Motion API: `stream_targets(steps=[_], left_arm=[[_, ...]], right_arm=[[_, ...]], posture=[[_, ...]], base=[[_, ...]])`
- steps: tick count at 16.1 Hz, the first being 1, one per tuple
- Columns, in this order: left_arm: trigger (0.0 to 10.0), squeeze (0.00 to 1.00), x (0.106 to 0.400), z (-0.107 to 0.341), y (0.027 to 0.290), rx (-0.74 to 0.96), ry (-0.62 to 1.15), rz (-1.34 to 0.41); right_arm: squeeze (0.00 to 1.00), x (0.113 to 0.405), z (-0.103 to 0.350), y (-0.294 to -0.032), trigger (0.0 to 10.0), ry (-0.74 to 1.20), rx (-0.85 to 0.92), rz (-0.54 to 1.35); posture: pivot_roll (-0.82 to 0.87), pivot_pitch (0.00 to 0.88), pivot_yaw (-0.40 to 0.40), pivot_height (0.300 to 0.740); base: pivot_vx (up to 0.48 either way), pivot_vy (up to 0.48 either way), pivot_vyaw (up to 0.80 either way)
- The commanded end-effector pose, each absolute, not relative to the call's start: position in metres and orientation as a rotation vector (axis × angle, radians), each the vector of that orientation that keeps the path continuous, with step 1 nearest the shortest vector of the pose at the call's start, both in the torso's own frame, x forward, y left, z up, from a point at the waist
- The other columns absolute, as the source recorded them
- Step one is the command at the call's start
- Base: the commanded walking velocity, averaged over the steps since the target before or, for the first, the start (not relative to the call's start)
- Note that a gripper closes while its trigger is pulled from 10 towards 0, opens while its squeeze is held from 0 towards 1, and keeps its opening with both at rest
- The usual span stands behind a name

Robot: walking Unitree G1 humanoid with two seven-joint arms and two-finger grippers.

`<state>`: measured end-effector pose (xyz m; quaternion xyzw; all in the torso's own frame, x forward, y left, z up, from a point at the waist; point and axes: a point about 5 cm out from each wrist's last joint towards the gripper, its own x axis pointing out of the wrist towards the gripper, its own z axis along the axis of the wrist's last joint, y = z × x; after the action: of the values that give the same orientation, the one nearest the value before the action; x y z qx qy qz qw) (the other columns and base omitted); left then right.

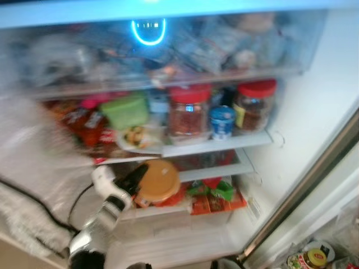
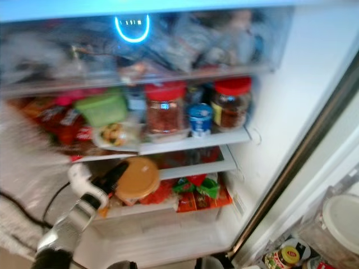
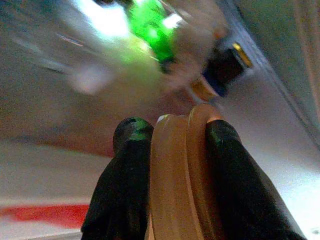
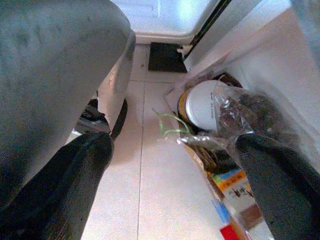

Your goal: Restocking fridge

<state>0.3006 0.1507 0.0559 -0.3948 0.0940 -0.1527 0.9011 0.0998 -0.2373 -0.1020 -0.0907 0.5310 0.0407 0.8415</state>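
- Nearest the head camera: silver left arm reaching up into the open fridge [image 1: 314, 95]; left claw [image 1: 136, 188] clenched on a round tan-lidded container [image 1: 158, 181], held at the front of the lower shelf [image 1: 216, 171], just above the red and green packets [image 1: 216, 196].
- Left wrist view: two black fingers [image 3: 235, 170] pinch the container's tan lid across its rim, lid edge-on between them. Hold sits on the rim, not the body.
- Handling, my judgement: lid looks like stiff, smooth plastic, so likely slippery under a rim pinch; if the lid is only pressed on, the body could drop away. A hold lower, round the body, would be safer. Weight unknown; contents hidden.
- Neighbours look fragile: two red-lidded jars [image 1: 189, 112] and [image 1: 255, 103] on the middle shelf, probably glass, with a small blue tub [image 1: 222, 121] between them and a green box [image 1: 125, 110] to the robot's left. Room for the container is tight.
- Right claw [image 4: 175, 165] hangs low over the tiled floor [image 4: 150, 200], fingers spread apart, holding nothing; white-lidded tub [image 4: 202, 107] and bagged goods lie below it beside the fridge.
- Writing: nothing legible; labels too blurred. Blue lit ring [image 1: 148, 31] glows at the fridge top. Yellow-lidded jar [image 1: 314, 258] in the fridge door shelf carries a red mark, unreadable.
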Motion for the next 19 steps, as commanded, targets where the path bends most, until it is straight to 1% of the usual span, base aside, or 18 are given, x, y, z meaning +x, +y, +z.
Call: stream_targets(steps=[1, 9, 12, 17, 18, 19], left_arm=[[10.0, 0.00, 0.307, 0.063, 0.155, -0.816, 0.160, -0.318], [10.0, 0.00, 0.327, 0.059, 0.154, -0.883, 0.154, -0.220], [10.0, 0.00, 0.335, 0.056, 0.155, -0.852, 0.174, -0.144], [10.0, 0.00, 0.336, 0.056, 0.155, -0.853, 0.176, -0.140], [10.0, 0.00, 0.347, 0.065, 0.151, -0.851, 0.169, -0.107], [10.0, 0.00, 0.351, 0.069, 0.150, -0.846, 0.166, -0.093]], right_arm=[[0.00, 0.111, -0.099, -0.237, 10.0, 1.091, -0.178, 0.080], [0.00, 0.111, -0.099, -0.237, 10.0, 1.087, -0.176, 0.076], [0.00, 0.111, -0.099, -0.237, 10.0, 1.085, -0.175, 0.074], [0.00, 0.110, -0.099, -0.237, 10.0, 1.086, -0.176, 0.074], [0.00, 0.107, -0.099, -0.239, 10.0, 1.088, -0.175, 0.067], [0.00, 0.105, -0.100, -0.239, 10.0, 1.090, -0.175, 0.064]], posture=[[0.01, 0.000, 0.012, 0.652], [-0.01, 0.000, 0.014, 0.652], [-0.01, 0.000, 0.012, 0.652], [-0.02, 0.000, 0.013, 0.652], [-0.04, 0.000, 0.022, 0.652], [-0.04, 0.000, 0.022, 0.652]], base=[[0.000, 0.000, 0.00], [0.000, 0.000, 0.00], [0.000, 0.000, 0.00], [0.000, 0.000, 0.00], [0.000, 0.000, 0.00], [0.000, 0.000, 0.00]])
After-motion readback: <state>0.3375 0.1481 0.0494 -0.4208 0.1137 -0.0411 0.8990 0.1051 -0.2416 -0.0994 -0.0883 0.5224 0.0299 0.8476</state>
